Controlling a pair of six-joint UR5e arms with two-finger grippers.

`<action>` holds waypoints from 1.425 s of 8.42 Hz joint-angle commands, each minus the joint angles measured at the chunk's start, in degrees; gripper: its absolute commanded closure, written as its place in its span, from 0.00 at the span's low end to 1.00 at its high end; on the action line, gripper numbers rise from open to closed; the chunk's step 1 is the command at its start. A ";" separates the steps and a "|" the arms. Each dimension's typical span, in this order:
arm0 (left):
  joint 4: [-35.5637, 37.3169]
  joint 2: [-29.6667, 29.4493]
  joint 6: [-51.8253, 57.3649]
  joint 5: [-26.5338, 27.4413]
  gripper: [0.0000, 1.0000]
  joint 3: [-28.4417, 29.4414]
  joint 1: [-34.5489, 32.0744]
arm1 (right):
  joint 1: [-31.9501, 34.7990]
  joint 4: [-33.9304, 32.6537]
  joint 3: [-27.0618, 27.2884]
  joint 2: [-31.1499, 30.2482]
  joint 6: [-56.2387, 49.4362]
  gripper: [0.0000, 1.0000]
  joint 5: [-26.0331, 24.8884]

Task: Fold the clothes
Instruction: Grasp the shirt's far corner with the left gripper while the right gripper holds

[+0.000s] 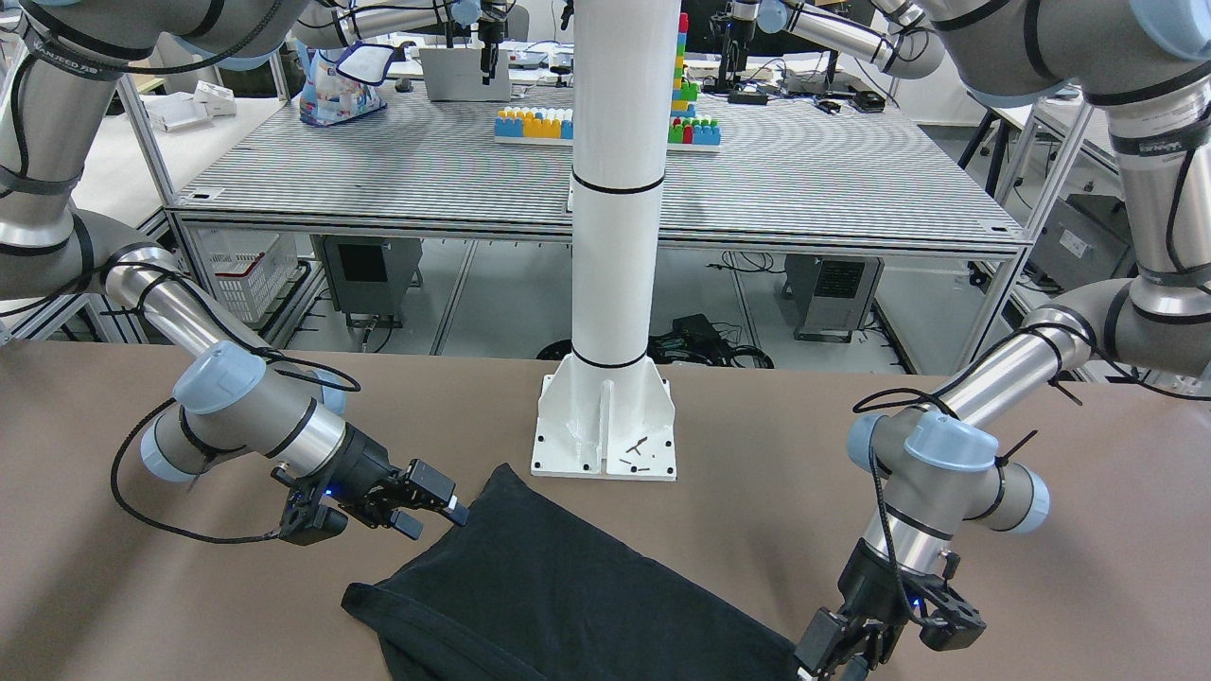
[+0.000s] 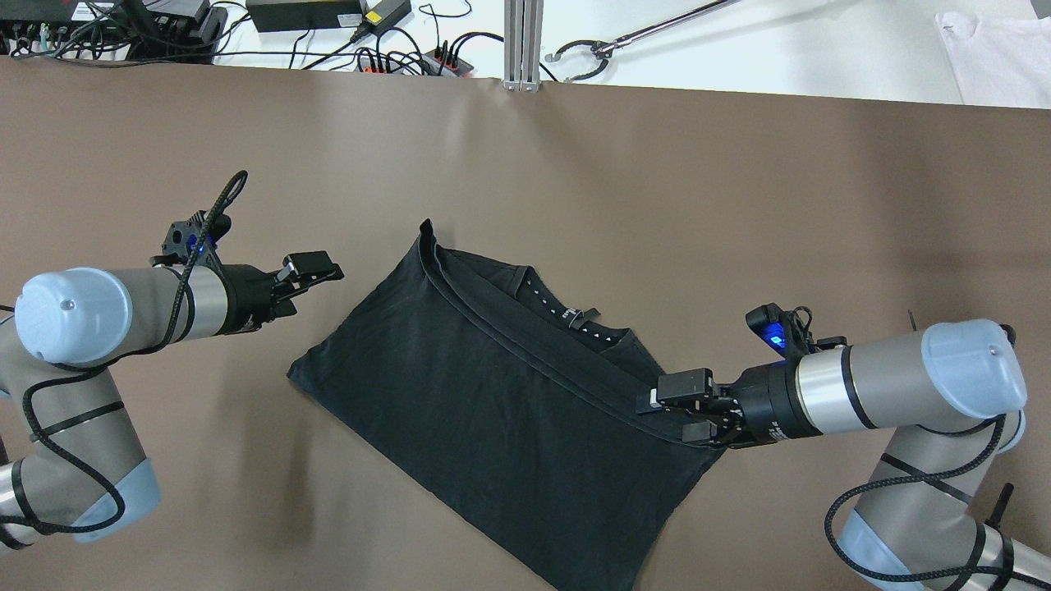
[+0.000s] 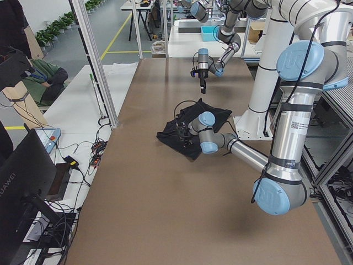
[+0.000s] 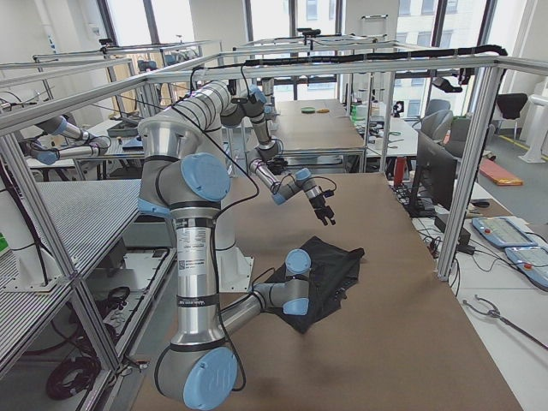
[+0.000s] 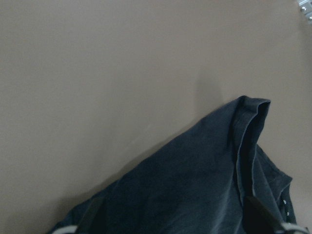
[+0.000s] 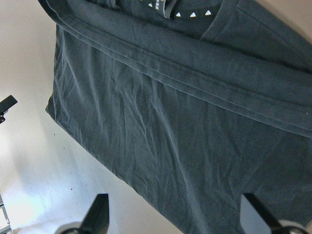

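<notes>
Clothes, limp and light, lie just in front of the white pillar; left gripper and right gripper both gape empty, so I'd pinch the hemmed corners.

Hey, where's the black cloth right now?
In the overhead view the cloth lies slanted on the table, between the left tool, just off its upper-left edge, and the right tool at its right corner.
</notes>
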 commanded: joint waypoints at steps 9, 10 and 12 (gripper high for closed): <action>-4.46 4.37 2.30 3.49 0.00 3.37 6.49 | 0.24 -0.93 0.06 0.00 -0.01 0.05 -2.42; -4.38 4.19 2.30 3.41 0.00 3.73 6.49 | 0.16 -0.93 -0.03 0.00 -0.01 0.05 -2.51; -4.37 4.28 2.30 3.49 0.00 4.26 6.66 | 0.25 -0.93 -0.03 0.00 -0.01 0.05 -2.51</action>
